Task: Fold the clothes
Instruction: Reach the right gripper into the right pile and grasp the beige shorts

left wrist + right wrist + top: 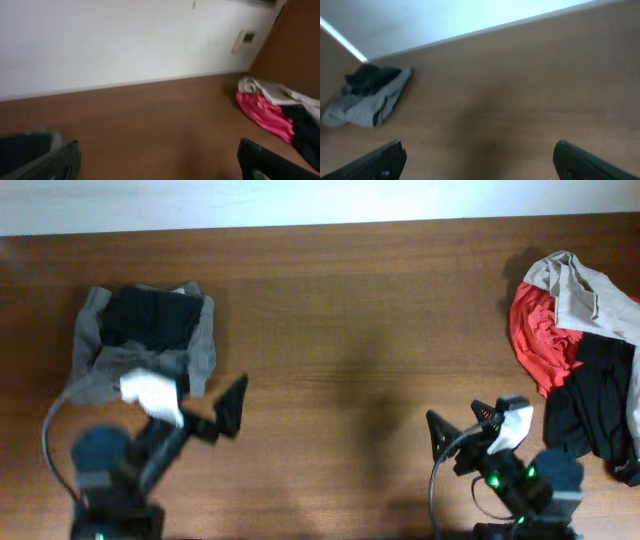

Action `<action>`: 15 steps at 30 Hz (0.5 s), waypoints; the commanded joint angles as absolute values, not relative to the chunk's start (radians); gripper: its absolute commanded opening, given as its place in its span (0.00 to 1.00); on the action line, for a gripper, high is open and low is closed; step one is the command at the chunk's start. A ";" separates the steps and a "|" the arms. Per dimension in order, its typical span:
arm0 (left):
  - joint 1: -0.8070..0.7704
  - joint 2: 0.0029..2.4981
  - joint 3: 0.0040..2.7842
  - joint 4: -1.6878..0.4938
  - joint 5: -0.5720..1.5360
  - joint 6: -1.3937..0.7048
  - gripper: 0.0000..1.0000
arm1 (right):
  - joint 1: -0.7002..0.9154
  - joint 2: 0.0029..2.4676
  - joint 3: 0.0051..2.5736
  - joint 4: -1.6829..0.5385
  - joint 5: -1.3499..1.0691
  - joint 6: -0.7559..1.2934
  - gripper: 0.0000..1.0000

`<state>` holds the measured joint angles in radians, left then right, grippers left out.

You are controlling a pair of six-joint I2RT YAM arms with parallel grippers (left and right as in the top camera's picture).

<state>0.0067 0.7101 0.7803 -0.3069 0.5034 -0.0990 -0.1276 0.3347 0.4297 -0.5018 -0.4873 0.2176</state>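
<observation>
At opposite table [340, 330] ends, clothes [575, 350] lie heaped.

Wood table [350, 330]: grey-black pile [150, 330] left, clothes heap [560, 340] right.

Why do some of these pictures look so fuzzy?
Overhead view: mostly sharp, but the left arm looks smeared, and soft shadows lie on the table. Left wrist view: soft all over, so the red and black clothes pile is hazy. Right wrist view: blurry too, with the grey and black clothes smudged and the wall washed out.
</observation>
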 commanded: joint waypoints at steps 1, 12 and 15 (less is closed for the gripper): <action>0.002 0.916 0.981 -0.385 0.610 -0.112 0.99 | -0.125 0.521 0.621 -0.559 -0.457 0.239 0.99; 0.003 1.253 1.338 -0.487 0.800 -0.119 0.99 | -0.131 1.039 1.146 -0.855 -0.559 0.176 0.99; 0.002 1.266 1.338 -0.503 0.773 -0.119 1.00 | -0.161 1.135 1.243 -0.957 -0.411 0.253 0.99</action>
<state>0.0067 1.2457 1.3254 -0.4923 0.7528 -0.1104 -0.1333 1.0660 1.1584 -0.9165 -0.5251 0.1970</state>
